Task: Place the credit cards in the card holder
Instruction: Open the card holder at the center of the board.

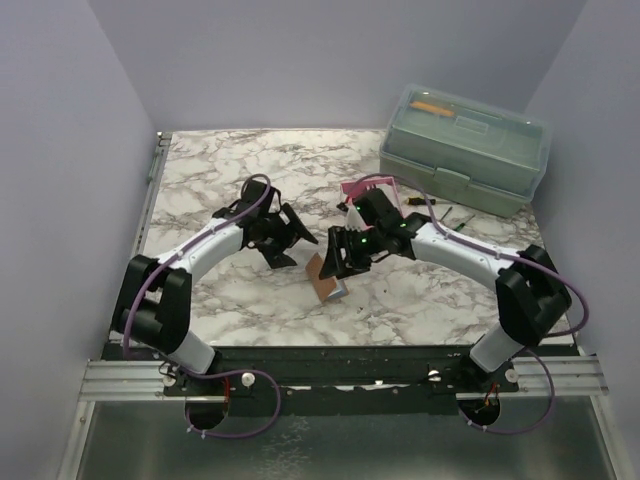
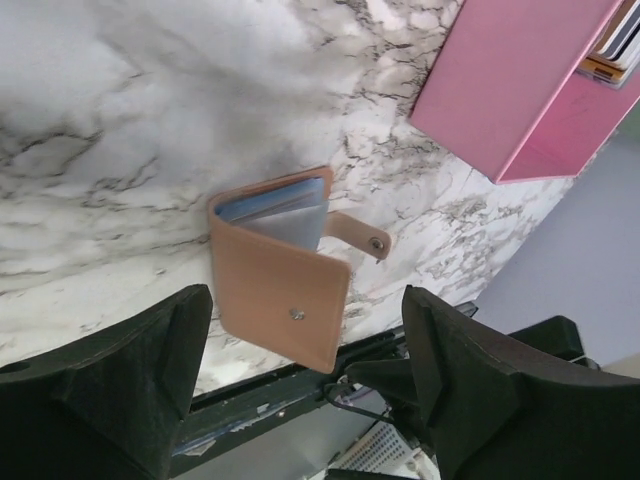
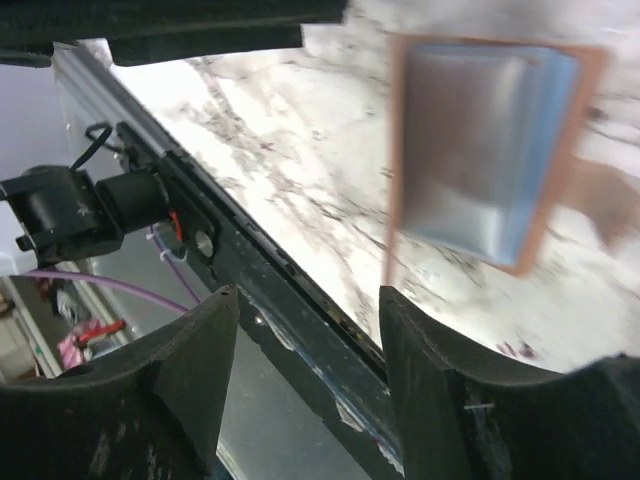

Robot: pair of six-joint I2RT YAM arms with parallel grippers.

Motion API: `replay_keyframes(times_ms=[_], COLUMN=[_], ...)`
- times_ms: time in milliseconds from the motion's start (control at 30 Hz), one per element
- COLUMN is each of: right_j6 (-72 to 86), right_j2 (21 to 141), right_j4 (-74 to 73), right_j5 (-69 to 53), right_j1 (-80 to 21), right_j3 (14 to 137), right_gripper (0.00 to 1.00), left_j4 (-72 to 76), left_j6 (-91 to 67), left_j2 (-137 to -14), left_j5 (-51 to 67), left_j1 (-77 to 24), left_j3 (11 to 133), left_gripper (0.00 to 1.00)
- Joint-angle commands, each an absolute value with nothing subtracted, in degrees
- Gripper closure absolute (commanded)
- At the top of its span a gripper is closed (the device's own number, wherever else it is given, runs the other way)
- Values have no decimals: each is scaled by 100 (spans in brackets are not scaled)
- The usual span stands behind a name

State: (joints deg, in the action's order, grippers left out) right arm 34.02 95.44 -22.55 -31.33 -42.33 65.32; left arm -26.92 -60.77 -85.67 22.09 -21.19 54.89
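The card holder [image 2: 280, 290] is seen lying half-folded on the marble-patterned surface [image 1: 210, 170] between the arms, with its bluish clear sleeves showing inside. Cards are seen in the pink tray [image 2: 510, 90], so the task is judged unfinished. The left pincer [image 2: 305, 300] and right pincer [image 3: 305, 295] are spread, with nothing gripped. The surface is enclosed by lilac walls [image 1: 60, 100]; a grey-green toolbox [image 1: 465, 150] is set rear right.

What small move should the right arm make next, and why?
Probably swing the right end effector toward the pink tray for a card. It is open and empty, the card holder shows only its bluish clear sleeves with its strap unsnapped, and card edges seem to sit in the tray.
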Motion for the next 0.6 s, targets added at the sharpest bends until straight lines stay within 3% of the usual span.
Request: replay_keyframes(times_ms=[0,200,367,567], right_j6=[3519,3777,3983,3976], right_j2=[8864,8706,9139,9823], right_j4=[-2619,-2191,-1758,-1453], right_j5=[-2603,-3014,-3509,-3930], right_j1=[-3731,-3272,-3187,-3238], right_j3=[5965,5495,5566,5813], right_gripper=[38,33,35,68], left_j4=[-2780,-4105,-4471,-4033], left_j6=[-6031,-5578,-5117,-4500], left_j2=[-9156,-10075,-9980,-9244], left_j5=[2240,1487,1341,1415], left_j1=[-2414,-2882,-2936,-2936], left_j3=[6062,6981,6940,6175], left_gripper=[16,17,54,84])
